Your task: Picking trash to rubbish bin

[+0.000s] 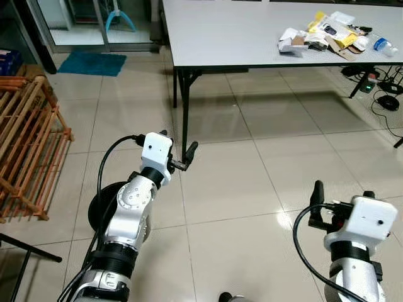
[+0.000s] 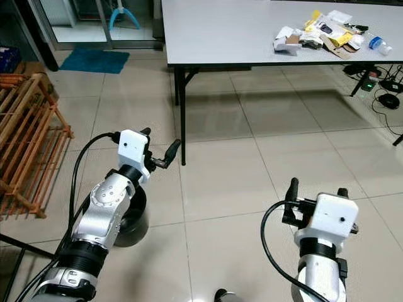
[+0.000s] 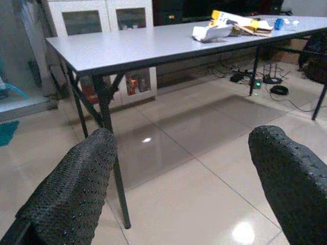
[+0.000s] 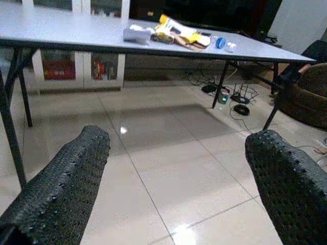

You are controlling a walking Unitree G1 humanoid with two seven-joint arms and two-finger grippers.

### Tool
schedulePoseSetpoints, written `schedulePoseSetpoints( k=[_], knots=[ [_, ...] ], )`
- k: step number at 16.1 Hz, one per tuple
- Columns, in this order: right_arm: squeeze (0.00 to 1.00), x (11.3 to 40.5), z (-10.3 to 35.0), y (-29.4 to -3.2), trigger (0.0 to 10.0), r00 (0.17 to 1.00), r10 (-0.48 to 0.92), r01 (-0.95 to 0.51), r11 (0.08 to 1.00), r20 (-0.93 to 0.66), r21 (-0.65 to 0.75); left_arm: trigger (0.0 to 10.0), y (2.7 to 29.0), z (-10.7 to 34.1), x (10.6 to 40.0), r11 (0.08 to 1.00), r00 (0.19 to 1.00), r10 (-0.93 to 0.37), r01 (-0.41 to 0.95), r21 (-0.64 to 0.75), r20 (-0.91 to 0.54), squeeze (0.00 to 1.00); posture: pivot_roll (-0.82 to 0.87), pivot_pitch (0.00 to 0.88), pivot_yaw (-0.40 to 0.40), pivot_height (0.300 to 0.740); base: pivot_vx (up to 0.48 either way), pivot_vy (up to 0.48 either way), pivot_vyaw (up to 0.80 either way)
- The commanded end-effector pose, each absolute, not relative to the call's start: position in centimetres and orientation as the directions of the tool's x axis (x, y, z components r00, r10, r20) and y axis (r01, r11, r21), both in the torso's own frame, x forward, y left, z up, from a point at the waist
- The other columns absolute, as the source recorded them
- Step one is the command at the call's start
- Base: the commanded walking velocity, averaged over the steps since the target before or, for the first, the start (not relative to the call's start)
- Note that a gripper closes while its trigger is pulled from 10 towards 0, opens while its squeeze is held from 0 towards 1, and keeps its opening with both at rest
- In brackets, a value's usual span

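While well short of table, open floor ahead.

The round black rubbish bin on the tiled floor is sitting mostly hidden behind the silver left arm — only a dark curve is showing. The heap of crumpled wrappers, cardboard and a small plastic bottle on the grey worktop is too small to sort piece by piece. The worktop's far end and the slatted wooden rack are being cut off by the picture edges.
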State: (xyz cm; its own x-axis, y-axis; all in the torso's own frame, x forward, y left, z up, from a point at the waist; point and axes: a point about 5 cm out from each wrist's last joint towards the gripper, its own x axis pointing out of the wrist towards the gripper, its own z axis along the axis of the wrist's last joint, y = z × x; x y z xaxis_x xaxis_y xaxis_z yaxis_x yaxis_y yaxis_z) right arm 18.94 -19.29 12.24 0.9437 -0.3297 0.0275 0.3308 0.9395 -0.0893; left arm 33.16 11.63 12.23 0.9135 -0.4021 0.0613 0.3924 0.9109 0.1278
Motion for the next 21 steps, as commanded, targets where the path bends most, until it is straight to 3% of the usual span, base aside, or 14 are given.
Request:
schedulePoseSetpoints(
  k=[1,10,21],
  knots=[
    [0.00,18.7,12.8,-19.5,10.0,0.941,-0.337,0.339,0.928,0.043,-0.154,10.0,10.5,13.2,33.2,0.884,0.883,-0.463,0.452,0.123,0.081,0.00,0.10,0.081,-0.027,0.740,0.247,0.000,0.00],
    [0.00,20.8,12.7,-19.6,10.0,0.906,-0.421,0.423,0.898,0.042,-0.118,10.0,9.6,13.2,33.3,0.890,0.890,-0.453,0.447,0.093,0.058,0.00,0.11,0.063,-0.046,0.740,0.314,-0.278,0.00],
    [0.00,21.0,12.6,-19.0,10.0,0.923,-0.383,0.385,0.913,0.039,-0.135,10.0,9.2,12.4,33.6,0.902,0.903,-0.428,0.427,0.060,0.016,0.00,0.09,0.059,-0.050,0.740,0.000,-0.460,0.00]
  ],
)
